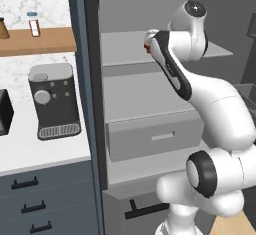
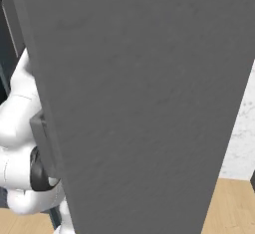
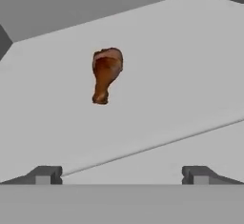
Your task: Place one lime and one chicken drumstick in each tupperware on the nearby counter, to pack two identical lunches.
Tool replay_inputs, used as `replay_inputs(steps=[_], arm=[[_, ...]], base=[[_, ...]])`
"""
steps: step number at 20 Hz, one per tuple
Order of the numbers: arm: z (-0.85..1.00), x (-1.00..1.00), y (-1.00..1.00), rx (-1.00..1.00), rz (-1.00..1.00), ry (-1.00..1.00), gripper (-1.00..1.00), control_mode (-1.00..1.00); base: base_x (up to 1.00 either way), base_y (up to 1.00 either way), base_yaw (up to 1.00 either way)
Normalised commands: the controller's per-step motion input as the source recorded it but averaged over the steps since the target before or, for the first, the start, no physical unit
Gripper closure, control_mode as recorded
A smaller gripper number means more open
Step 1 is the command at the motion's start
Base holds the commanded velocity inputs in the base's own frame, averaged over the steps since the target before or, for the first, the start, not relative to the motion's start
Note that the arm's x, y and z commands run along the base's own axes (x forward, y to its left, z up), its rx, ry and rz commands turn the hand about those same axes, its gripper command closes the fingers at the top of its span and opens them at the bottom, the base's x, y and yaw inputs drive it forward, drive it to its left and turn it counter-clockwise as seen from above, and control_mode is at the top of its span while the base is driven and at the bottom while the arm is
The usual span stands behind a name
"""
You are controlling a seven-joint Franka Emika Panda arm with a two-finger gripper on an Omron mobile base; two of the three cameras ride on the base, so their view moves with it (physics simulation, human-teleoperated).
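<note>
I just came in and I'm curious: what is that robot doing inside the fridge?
The robot arm is reaching into the open fridge, toward a chicken drumstick lying by itself on a grey shelf. Its gripper is open and not touching the drumstick yet, so nothing has been picked up. A coffee machine sits on the white counter beside the fridge.

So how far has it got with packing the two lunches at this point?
Early. Nothing looks packed: no container is in view, and the white counter carries just a dark coffee machine and another dark appliance. In hand: the arm reaches into the open grey fridge, the gripper with jaws open, facing one orange-brown chicken drumstick lying on a shelf, ungrasped. Left: essentially every pick and placement.
</note>
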Motion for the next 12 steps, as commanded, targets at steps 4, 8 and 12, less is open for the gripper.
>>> replay_inputs(steps=[4,8,12], arm=[[-0.24,1.00,0.00,0.00,0.01,0.10,-1.00,-1.00],[-0.44,0.95,0.00,0.00,0.01,0.01,-1.00,-1.00],[-0.39,0.81,0.00,0.00,0.00,0.00,-1.00,-1.00]], base=[[0.00,0.00,0.00],[0.00,0.00,0.00],[0.00,0.00,0.00]])
